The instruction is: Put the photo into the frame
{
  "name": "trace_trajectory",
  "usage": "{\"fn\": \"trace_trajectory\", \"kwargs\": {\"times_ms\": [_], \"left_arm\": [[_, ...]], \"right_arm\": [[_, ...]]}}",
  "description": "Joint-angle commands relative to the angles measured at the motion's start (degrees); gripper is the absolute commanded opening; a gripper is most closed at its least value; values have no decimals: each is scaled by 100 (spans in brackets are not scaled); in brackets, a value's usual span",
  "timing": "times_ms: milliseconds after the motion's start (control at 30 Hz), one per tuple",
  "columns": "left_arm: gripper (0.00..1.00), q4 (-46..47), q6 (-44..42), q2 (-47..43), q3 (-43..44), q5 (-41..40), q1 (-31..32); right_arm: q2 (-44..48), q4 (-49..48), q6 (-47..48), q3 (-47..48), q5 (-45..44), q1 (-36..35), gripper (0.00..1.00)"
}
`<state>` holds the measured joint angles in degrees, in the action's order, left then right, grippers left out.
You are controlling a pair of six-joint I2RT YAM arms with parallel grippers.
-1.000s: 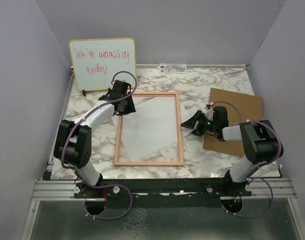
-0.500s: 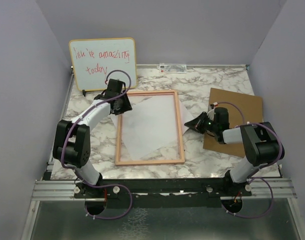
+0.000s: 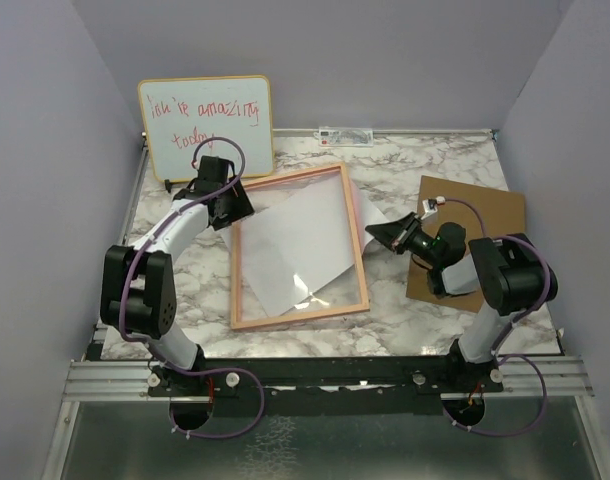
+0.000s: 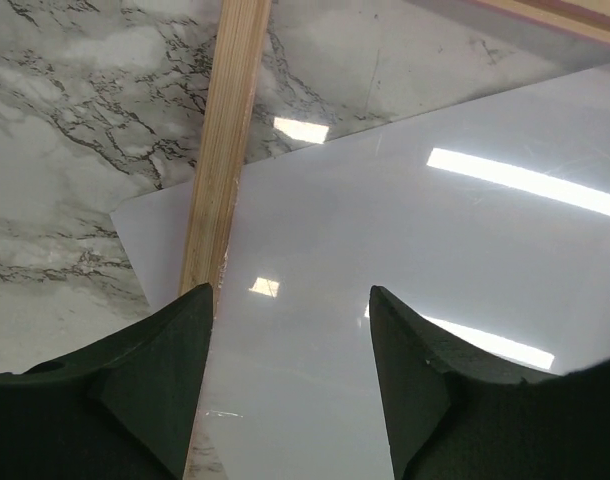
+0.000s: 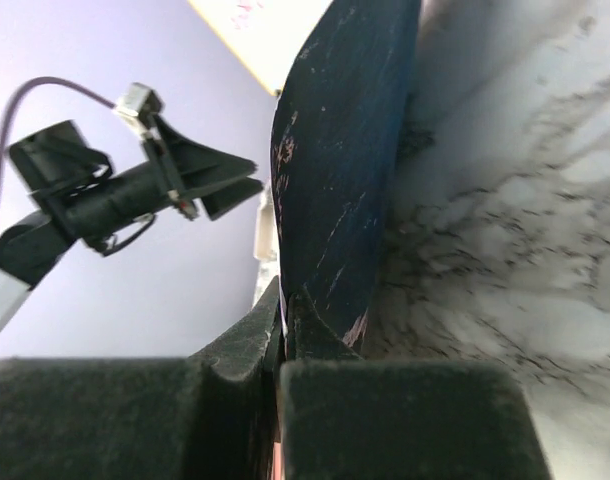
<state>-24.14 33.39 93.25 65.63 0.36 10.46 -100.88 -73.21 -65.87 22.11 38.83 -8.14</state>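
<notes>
The frame [image 3: 357,240], thin light wood with a clear pane, lies askew in the middle of the marble table. The photo [image 3: 295,245] shows its white reverse through the pane, and its right corner sticks out past the frame's right rail. My right gripper [image 3: 378,233] is shut on that corner and holds it off the table. The photo's dark blue printed side [image 5: 345,150] stands upright in the right wrist view. My left gripper [image 3: 228,207] is open by the frame's far-left corner. Its fingers [image 4: 175,350] straddle the pane beside the wooden rail [image 4: 225,150], with the photo [image 4: 405,260] beneath.
A brown backing board [image 3: 490,210] lies at the right under my right arm. A yellow-edged whiteboard [image 3: 205,125] with red handwriting leans on the back wall at the left. A small white label strip [image 3: 345,135] sits at the table's far edge. Purple walls close in on three sides.
My right gripper closed on the photo's right corner and raised it. My left gripper drew back toward the whiteboard and opened wider. The frame has skewed, its right rail shifting.
</notes>
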Motion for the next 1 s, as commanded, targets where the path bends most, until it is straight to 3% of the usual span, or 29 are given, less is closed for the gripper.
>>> {"fn": "trace_trajectory", "kwargs": {"times_ms": [0, 633, 867, 967], "left_arm": [[66, -73, -16, -273, -100, -56, -108], [75, -21, -254, -181, -337, -332, -270], [77, 69, -380, 4, -483, -98, -285], [77, 140, -453, -2, -498, 117, -281]], "right_arm": [[168, -1449, -487, 11, 362, 23, 1], [2652, 1004, 436, 216, 181, 23, 1], [2956, 2285, 1051, 453, 10, 23, 1], [3043, 3598, 1501, 669, -478, 22, 1]]}}
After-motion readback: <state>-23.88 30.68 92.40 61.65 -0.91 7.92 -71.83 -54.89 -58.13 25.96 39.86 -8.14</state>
